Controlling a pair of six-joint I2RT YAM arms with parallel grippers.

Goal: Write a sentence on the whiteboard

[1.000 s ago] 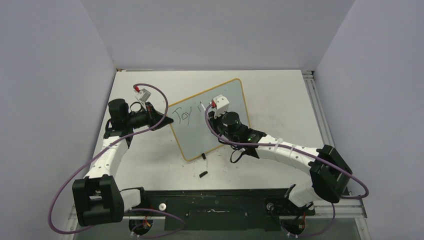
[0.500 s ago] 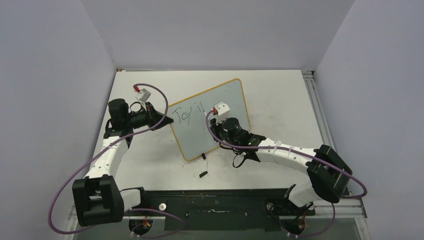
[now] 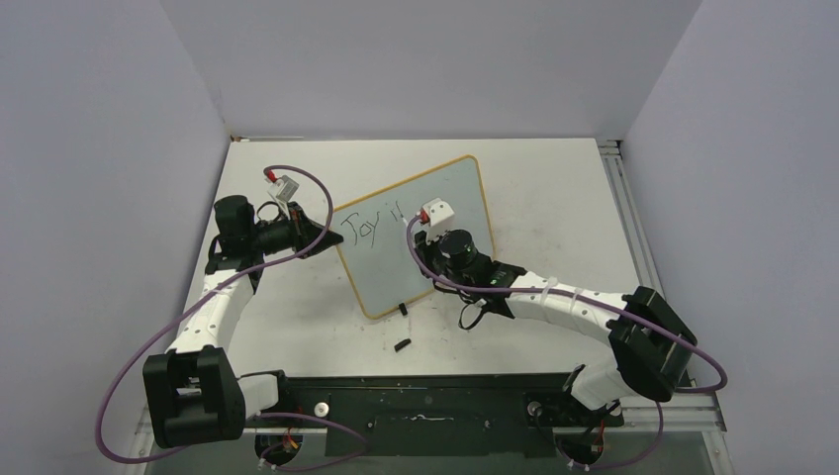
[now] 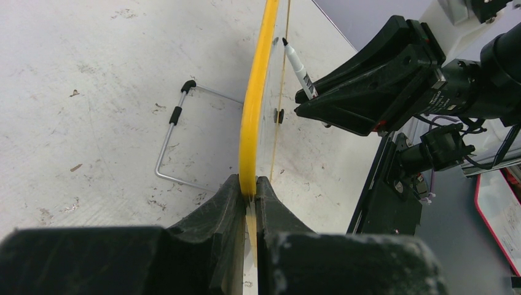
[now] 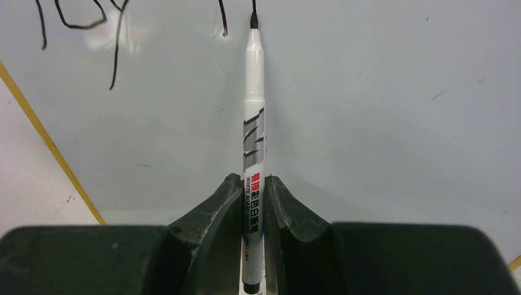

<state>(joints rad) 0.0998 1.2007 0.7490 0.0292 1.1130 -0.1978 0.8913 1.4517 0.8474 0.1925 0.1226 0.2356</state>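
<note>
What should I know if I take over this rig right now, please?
Left end effector: shut on the yellow edge of the whiteboard, which stands on its lower edge.
Right end effector: shut on a marker, with its tip at the board surface, at the foot of a short stroke.
Done: the writing reads "Joy", followed by two short strokes.
Left: the rest of the sentence. I would keep the board clamped while the marker moves.
</note>
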